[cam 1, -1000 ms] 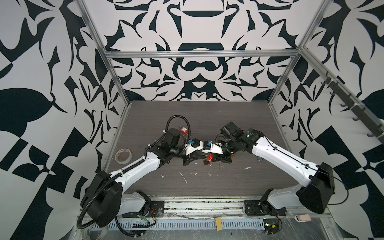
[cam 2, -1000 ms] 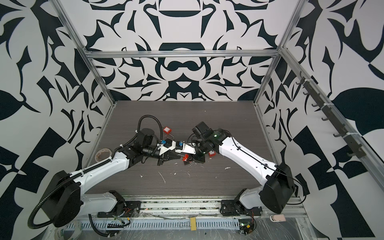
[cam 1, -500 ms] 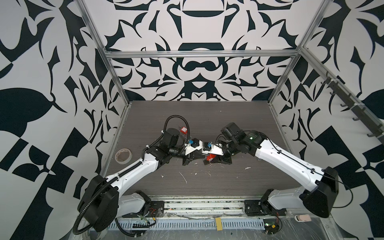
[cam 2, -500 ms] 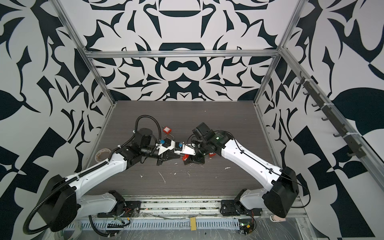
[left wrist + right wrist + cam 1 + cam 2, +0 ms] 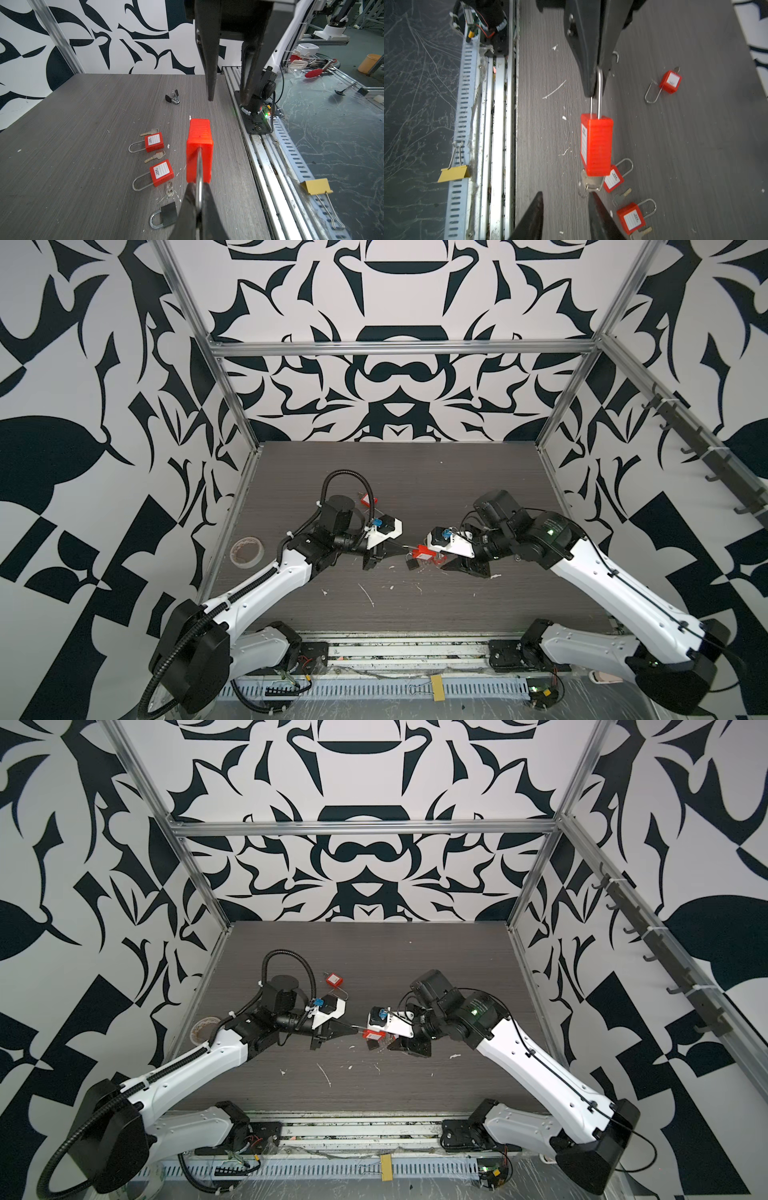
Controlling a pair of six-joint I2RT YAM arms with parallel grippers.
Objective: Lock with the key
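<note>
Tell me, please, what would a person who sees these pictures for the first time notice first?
The red padlock held in the air between the two arms draws the eye first: the left gripper has its jaws shut on the shackle, and the right gripper faces its other end, jaws apart. On the table below lie three more red padlocks and a black padlock.

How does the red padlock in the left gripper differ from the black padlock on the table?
The red padlock is held above the table, pinched by its shackle in the shut left gripper; the black padlock lies flat on it, untouched. The red padlock's shackle is long and narrow, the black padlock's short and rounded. Both shackles are silver metal.
</note>
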